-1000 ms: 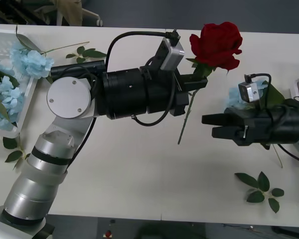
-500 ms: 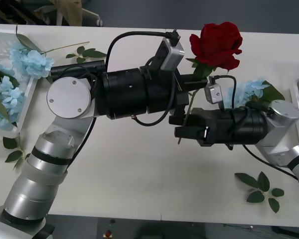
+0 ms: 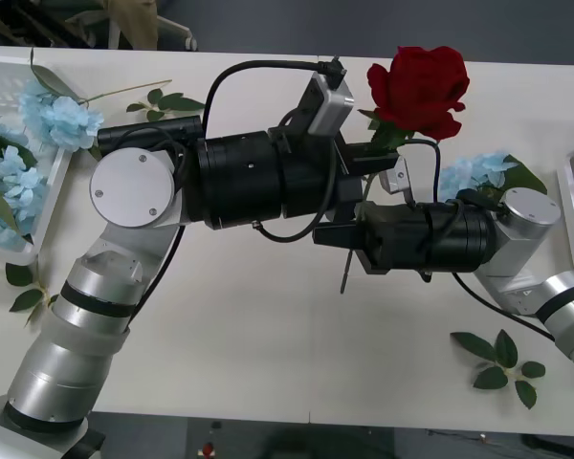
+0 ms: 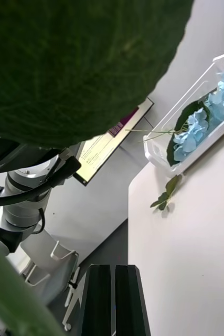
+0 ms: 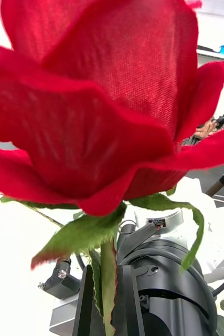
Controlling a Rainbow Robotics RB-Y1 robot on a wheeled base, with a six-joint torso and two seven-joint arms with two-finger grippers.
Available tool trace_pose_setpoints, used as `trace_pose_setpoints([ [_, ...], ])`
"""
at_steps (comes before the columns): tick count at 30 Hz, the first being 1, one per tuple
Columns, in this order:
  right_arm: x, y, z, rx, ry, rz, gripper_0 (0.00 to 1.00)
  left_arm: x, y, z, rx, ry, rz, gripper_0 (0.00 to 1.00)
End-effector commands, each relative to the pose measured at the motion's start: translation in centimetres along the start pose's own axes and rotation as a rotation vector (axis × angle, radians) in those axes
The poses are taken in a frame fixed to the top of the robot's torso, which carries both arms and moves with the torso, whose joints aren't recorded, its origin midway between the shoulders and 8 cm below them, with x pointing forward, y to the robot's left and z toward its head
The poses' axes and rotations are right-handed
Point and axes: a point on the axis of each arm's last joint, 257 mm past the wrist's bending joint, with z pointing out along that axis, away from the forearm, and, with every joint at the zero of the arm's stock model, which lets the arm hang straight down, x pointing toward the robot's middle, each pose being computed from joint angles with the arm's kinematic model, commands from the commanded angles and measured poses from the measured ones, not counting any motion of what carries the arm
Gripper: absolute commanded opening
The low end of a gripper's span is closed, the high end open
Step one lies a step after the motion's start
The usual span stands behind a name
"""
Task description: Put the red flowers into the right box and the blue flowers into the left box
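Both arms wore silver-grey link shells ending in thick black cylindrical wrists. The left arm had a round pale elbow cap with small screws and a dark band lower down. A small silver camera block sat on each wrist, fed by looping black cables. The fingers were black and flat.

A big green leaf looms close; the right gripper's black fingers sit pressed together; beyond, the left box holds blue flowers on the table.
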Motion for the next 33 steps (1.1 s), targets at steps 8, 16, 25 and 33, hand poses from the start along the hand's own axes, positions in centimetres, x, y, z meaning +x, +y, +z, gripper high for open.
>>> trace_pose_setpoints([
  [8,-1.6,0.2,1.1,-0.004,0.011,-0.033,0.00,-2.4,-0.3,0.2,0.013,-0.032,0.045,1.00],
  [16,-1.9,-1.3,-0.8,0.064,0.024,-0.041,0.00,-2.4,-0.3,0.2,0.013,-0.032,0.045,1.00],
  [25,0.3,-7.1,-12.0,0.325,0.104,0.044,0.00,-4.5,-1.4,-0.8,0.043,-0.176,-0.120,1.00],
  [33,2.9,-9.7,-27.1,0.619,0.257,0.114,0.00,-2.0,3.4,-8.4,-0.024,0.006,-0.090,1.00],
])
